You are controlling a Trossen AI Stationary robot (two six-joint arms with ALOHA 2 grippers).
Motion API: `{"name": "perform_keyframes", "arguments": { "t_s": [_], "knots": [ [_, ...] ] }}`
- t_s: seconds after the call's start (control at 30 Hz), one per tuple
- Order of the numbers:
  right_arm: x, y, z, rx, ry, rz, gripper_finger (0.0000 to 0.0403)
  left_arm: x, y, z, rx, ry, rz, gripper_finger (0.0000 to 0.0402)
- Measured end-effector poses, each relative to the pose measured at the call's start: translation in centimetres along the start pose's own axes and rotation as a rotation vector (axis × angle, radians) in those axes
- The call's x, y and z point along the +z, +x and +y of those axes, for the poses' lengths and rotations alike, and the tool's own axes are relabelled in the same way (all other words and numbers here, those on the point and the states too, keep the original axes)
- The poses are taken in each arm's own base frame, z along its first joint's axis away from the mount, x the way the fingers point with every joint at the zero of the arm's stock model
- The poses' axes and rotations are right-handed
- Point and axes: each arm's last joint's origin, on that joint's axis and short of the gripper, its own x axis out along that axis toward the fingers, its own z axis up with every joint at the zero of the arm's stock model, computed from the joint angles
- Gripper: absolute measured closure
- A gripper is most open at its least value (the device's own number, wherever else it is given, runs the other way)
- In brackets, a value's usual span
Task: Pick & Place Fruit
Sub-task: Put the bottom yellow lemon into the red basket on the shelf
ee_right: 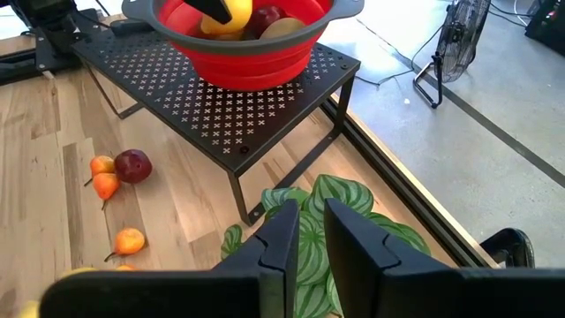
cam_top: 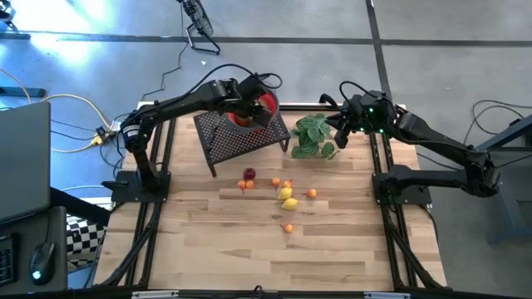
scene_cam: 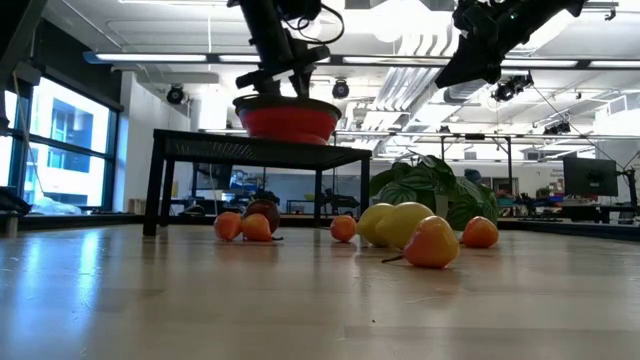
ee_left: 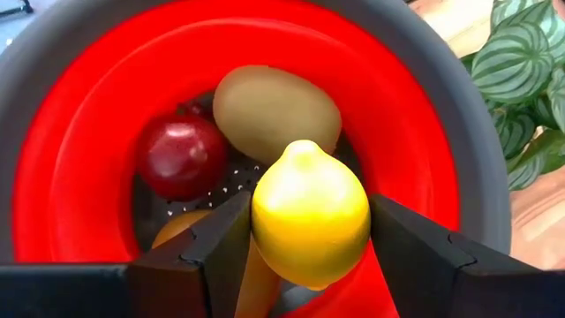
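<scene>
From above, I see my left gripper (cam_top: pixel 247 108) reaching over the red bowl (cam_top: pixel 264 103) on the perforated black metal stand (cam_top: pixel 241 133); the right gripper (cam_top: pixel 341 133) waits above the leafy plant (cam_top: pixel 314 135). Loose fruit (cam_top: pixel 287 196) lies on the wooden table (cam_top: pixel 249 249). At table level, round orange pieces and smooth lemons (scene_cam: pixel 400 222) sit below both arms. My left wrist camera shows the jaws half spread, clamping a glossy yellow lemon (ee_left: pixel 309 212) between them, with a fuzzy kiwi (ee_left: pixel 275 110) and a shiny dark red fruit (ee_left: pixel 181 157) beyond them in the bowl. On the right wrist, the fingers (ee_right: pixel 278 243) stand nearly closed, empty, over striped leaves.
</scene>
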Motion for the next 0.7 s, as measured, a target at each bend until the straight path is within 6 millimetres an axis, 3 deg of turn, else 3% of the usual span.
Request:
{"name": "perform_keyframes", "arguments": {
  "t_s": [0.23, 0.7],
  "knots": [
    [0.0, 0.0, 0.0, 0.000, 0.000, 0.000, 0.0353, -0.2, 0.0, 0.1, 0.013, -0.015, 0.021, 0.0191],
    [0.0, 0.0, 0.0, 0.001, 0.000, 0.000, 0.0353, -0.6, 2.0, -0.4, 0.011, -0.016, 0.078, 0.0190]
  ]
}}
